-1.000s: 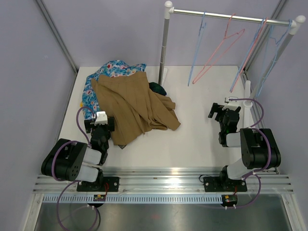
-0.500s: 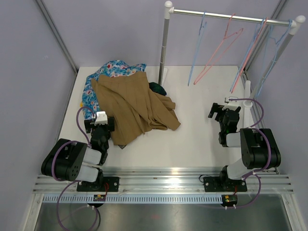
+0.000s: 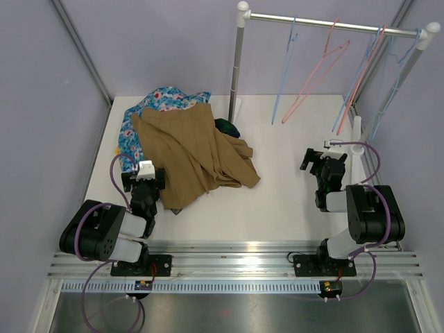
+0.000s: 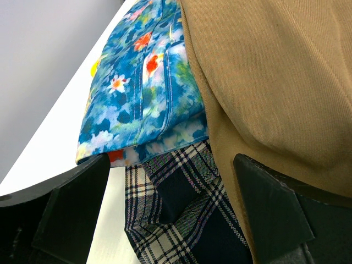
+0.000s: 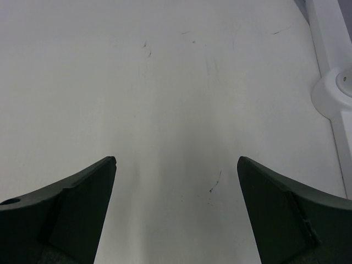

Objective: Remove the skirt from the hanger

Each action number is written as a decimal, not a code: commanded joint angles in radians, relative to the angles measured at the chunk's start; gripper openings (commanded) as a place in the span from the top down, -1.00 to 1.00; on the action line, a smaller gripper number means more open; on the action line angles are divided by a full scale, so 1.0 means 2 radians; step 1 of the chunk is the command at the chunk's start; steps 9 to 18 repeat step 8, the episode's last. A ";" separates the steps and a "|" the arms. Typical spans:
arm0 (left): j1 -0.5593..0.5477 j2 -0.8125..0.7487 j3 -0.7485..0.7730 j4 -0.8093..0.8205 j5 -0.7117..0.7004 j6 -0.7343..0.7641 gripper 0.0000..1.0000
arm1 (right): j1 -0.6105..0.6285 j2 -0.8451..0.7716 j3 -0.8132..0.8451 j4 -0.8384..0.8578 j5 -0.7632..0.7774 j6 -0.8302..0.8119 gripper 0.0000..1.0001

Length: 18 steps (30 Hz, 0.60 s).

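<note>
The tan pleated skirt (image 3: 194,152) lies spread on the table on top of a pile of garments, with no hanger in it that I can see. It fills the right of the left wrist view (image 4: 275,82). Light-blue wire hangers (image 3: 291,38) hang bare on the rail at the back right; I cannot tell which one held the skirt. My left gripper (image 3: 143,175) is open and empty at the pile's near left edge (image 4: 170,165). My right gripper (image 3: 320,161) is open and empty over bare table (image 5: 176,159).
A blue floral garment (image 3: 159,100) and a dark tartan garment (image 4: 181,220) lie under the skirt. Pink wire hangers (image 3: 326,59) hang among the blue ones. The rack's pole (image 3: 237,69) stands behind the pile, and its right foot (image 5: 335,91) is near my right gripper.
The hangers on the rail sway slightly; the low end of the pink one has drifted right. Both arms and the garments have not moved.
</note>
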 commanded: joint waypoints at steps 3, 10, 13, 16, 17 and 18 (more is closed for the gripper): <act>0.002 -0.003 -0.020 0.162 -0.009 -0.013 -0.98 | -0.010 0.002 0.020 0.015 -0.015 0.010 -0.99; 0.002 -0.004 -0.020 0.162 -0.009 -0.013 -0.98 | -0.011 0.002 0.018 0.017 -0.016 0.009 -1.00; 0.002 -0.004 -0.020 0.162 -0.009 -0.013 -0.98 | -0.011 0.002 0.018 0.017 -0.016 0.009 -1.00; 0.002 -0.004 -0.020 0.162 -0.009 -0.013 -0.98 | -0.011 0.002 0.018 0.017 -0.016 0.009 -1.00; 0.002 -0.004 -0.020 0.162 -0.009 -0.013 -0.98 | -0.011 0.002 0.018 0.017 -0.016 0.009 -1.00; 0.002 -0.004 -0.020 0.162 -0.009 -0.013 -0.98 | -0.011 0.002 0.018 0.017 -0.016 0.009 -1.00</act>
